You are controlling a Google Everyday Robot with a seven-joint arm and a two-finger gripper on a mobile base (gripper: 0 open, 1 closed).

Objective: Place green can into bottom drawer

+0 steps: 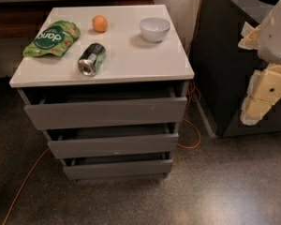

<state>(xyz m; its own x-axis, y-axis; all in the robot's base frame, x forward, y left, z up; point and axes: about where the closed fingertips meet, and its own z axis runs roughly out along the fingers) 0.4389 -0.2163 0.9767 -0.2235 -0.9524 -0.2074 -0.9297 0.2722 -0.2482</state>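
Note:
The green can (91, 59) lies on its side on the white cabinet top (145, 60), its shiny silver end facing the front edge. Below it, the bottom drawer (117, 169) is the lowest and narrowest grey front, pulled out a little with a dark gap above it. My gripper (261, 93) hangs at the far right of the camera view, higher than the cabinet top. It is well to the right of the cabinet and touches nothing.
On the cabinet top also lie a green snack bag (51, 38), an orange (99, 23) and a white bowl (154, 28). A dark unit (225, 55) stands to the right of the cabinet. An orange cable (189, 139) runs over the floor.

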